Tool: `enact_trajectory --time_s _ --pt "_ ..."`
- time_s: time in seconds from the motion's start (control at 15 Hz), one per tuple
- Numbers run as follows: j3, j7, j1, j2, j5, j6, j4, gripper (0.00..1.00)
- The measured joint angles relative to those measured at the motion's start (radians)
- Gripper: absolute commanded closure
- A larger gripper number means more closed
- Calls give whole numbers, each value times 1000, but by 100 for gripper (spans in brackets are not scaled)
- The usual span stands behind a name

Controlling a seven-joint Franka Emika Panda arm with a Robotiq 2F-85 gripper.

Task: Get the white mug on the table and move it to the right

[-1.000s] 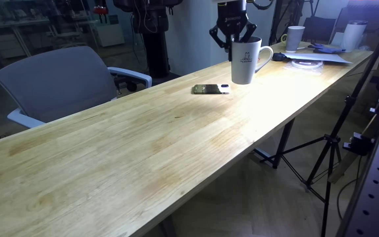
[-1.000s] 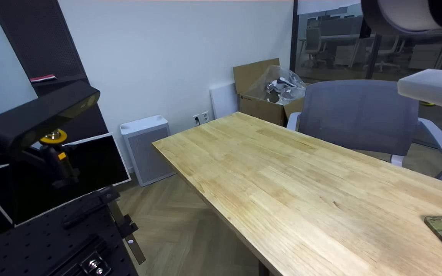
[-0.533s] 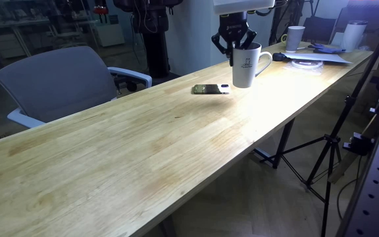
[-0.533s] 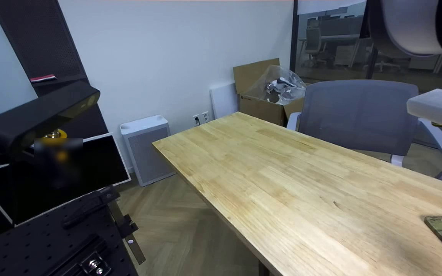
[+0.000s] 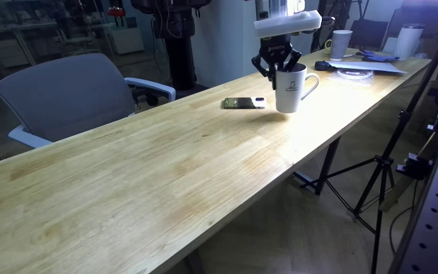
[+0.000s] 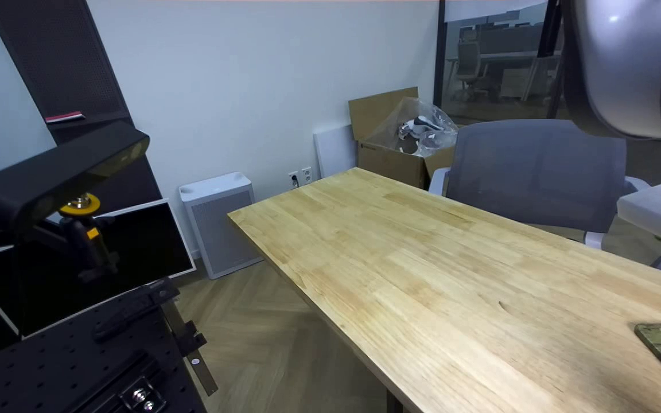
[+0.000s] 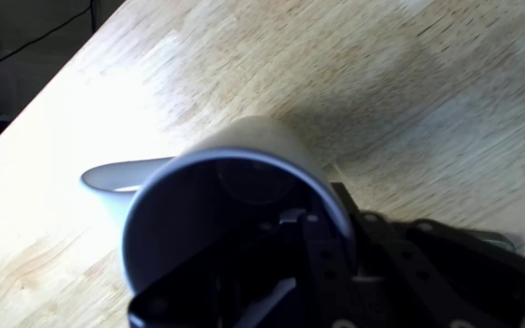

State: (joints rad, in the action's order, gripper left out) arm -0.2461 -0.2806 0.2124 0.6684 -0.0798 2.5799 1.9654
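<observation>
Pincer (image 5: 278, 76) clamped on the white mug (image 5: 290, 95), phone (image 5: 244, 102) near, table (image 5: 146, 175) stretching open between its long edges

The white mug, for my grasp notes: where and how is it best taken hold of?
The white mug is probably best pinched at the rim, opposite the handle, coming from above. Its mouth faces up and its wall is thin, so the jaws can straddle that wall, one inside and one outside, as the gripper does now.
</observation>
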Motion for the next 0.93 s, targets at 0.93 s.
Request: enact_trajectory --time_s 0.93 --pt "-1 5 9 63 -1 19 -30 61"
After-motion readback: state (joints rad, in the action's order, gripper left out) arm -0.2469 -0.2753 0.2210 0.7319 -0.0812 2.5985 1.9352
